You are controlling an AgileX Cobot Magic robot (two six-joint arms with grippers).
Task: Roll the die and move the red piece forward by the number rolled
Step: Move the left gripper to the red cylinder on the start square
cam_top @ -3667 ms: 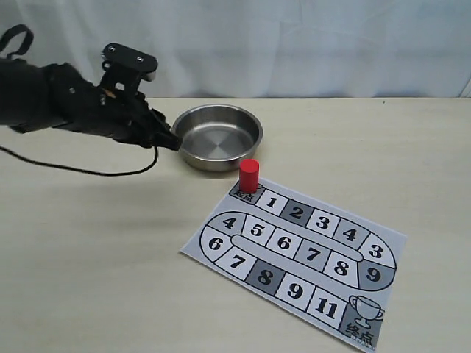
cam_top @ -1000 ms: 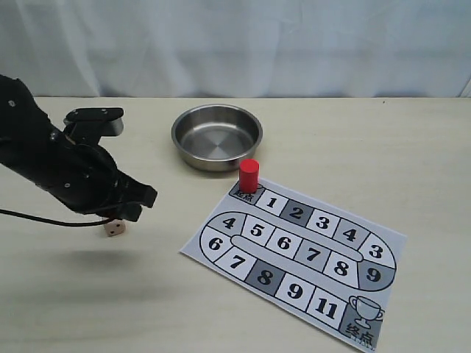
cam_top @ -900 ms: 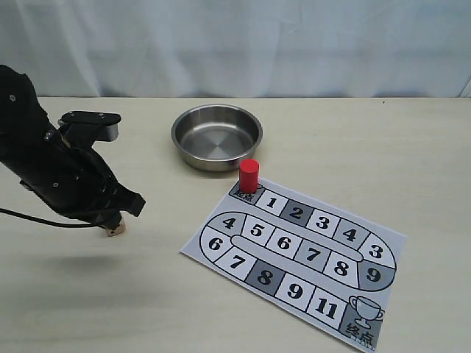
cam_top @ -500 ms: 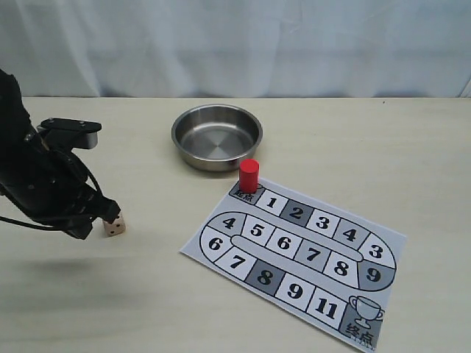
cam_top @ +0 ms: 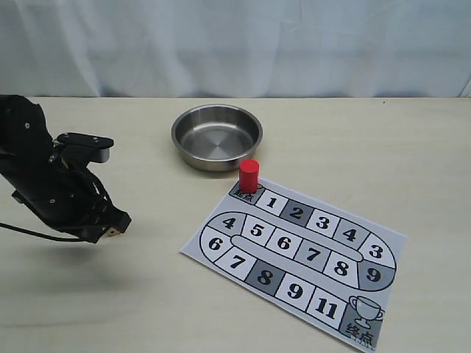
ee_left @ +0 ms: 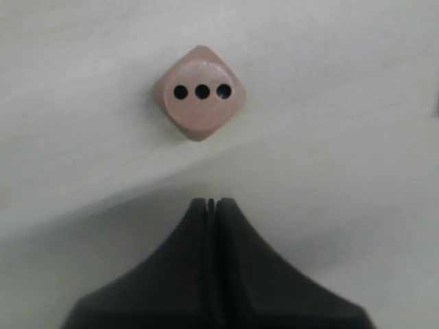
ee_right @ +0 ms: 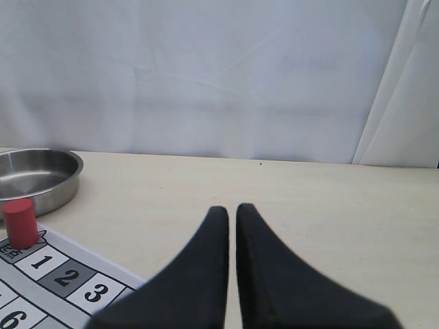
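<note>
A pale beige table (cam_top: 412,147) meets a creased, softly lit white curtain (cam_top: 235,44) behind.

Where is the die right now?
The die lies on the table at exterior-view left, three pips up, just beyond the left tool, its tips shut, well left of the board.

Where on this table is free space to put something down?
Free: the table right of the bowl, behind the board; also in front, left of the board. Crowded: around left claw and die; between bowl and red piece.
</note>
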